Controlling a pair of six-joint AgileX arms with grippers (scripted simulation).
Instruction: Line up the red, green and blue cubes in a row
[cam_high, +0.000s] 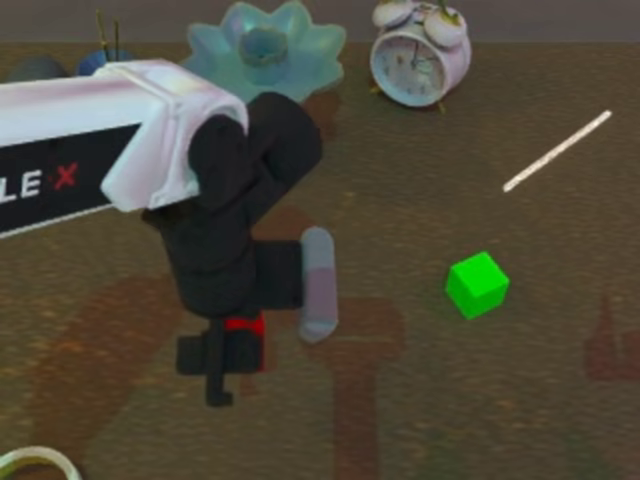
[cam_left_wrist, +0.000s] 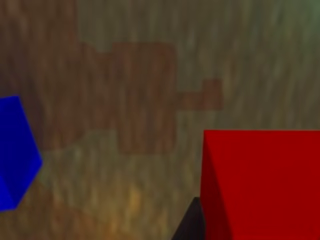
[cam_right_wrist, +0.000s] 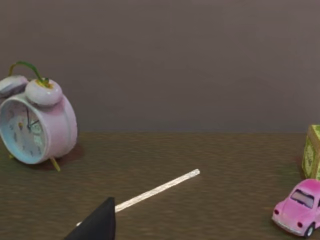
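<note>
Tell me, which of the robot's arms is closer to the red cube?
Left. The left gripper is right at the red cube, which shows in the lower right corner of its wrist view. The right arm is outside the top view, parked somewhere off to the side.

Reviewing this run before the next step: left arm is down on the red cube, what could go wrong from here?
1. The left hand hides most of the red cube from above, so a skewed grip could go unnoticed.
2. The blue cube sits close by in the left wrist view; moving the red one could knock it.
3. The green cube lies far right, leaving a big gap to close.
</note>
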